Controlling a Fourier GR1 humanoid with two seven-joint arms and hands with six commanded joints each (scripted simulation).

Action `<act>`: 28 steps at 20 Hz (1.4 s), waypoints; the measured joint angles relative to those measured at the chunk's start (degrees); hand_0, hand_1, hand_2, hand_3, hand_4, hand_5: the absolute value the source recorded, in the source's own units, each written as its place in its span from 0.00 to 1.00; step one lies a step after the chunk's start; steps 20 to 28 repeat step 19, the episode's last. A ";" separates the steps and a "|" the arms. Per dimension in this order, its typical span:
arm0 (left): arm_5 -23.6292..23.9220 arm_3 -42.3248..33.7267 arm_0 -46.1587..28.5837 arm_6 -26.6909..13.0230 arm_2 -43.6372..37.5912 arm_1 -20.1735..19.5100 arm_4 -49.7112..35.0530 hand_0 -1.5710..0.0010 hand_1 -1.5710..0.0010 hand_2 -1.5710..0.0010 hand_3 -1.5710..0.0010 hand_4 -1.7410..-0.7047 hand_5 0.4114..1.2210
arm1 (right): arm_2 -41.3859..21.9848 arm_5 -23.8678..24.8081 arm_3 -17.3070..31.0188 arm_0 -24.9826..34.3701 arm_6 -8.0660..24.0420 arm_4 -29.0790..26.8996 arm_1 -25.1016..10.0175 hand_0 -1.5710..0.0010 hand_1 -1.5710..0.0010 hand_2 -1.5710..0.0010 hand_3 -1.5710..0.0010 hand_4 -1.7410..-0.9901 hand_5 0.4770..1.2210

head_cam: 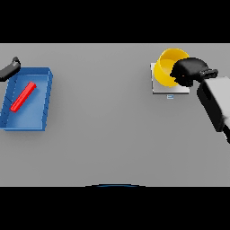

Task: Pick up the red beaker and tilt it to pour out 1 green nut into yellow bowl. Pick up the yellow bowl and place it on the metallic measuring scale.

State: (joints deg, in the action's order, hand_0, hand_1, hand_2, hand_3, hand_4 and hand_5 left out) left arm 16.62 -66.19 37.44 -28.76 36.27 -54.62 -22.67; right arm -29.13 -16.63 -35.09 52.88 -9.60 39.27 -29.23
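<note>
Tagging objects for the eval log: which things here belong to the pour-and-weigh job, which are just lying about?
Job:
- red beaker, lying in the tray
- yellow bowl, on the scale
- metallic scale
- right hand, at the bowl's rim

Lying about:
- blue tray
- left hand, idle at the tray's far corner

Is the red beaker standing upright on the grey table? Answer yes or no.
No: the red beaker lies flat inside the blue tray, beside the left hand.

A blue tray (45, 90) sits at the grey table's (103, 134) left.
</note>
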 measured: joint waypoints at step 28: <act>0.97 -1.66 -0.35 -0.39 0.12 -0.33 0.10 1.00 1.00 1.00 1.00 0.86 0.44 | 0.01 -4.92 3.28 1.48 -0.04 -0.36 -0.40 0.97 0.98 0.96 0.83 0.44 0.43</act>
